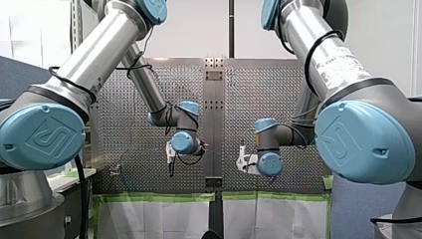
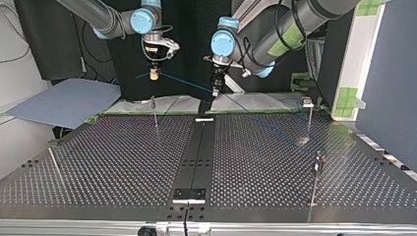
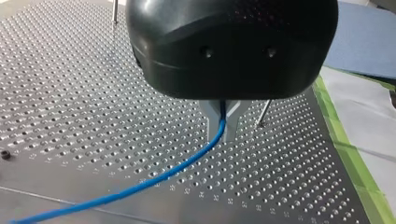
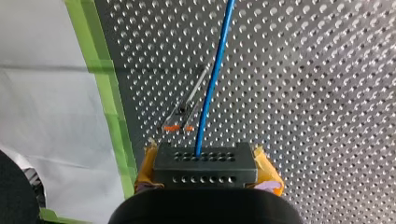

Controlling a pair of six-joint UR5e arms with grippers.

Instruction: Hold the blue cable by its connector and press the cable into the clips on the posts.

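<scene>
1. Holding the black connector (image 4: 205,161) is my right tool (image 2: 154,75). Its yellow pads (image 4: 267,167) are clamped on the connector's two sides, open only as wide as the block.
2. The blue cable (image 4: 212,84) exits the connector face and runs straight ahead of the tool, above the table (image 2: 123,162).
3. My left tool (image 3: 223,122) has its metal fingers (image 3: 213,119) pinched almost fully closed on the blue cable. The cable drops out below them and trails off over the table.
4. In the top view both tools hang above the table's far edge, my right tool at the left and my left tool near the middle. The cable spans the air between them, close to taut.
5. In the right wrist view a post with an orange-marked clip (image 4: 183,112) sits just beside the cable. Cannot tell if they touch.
6. A thin post (image 3: 264,113) stands just beside my left tool's fingers, clear of the cable.
7. At the top view's right are a far post (image 2: 309,118) and a near post (image 2: 317,172).
</scene>
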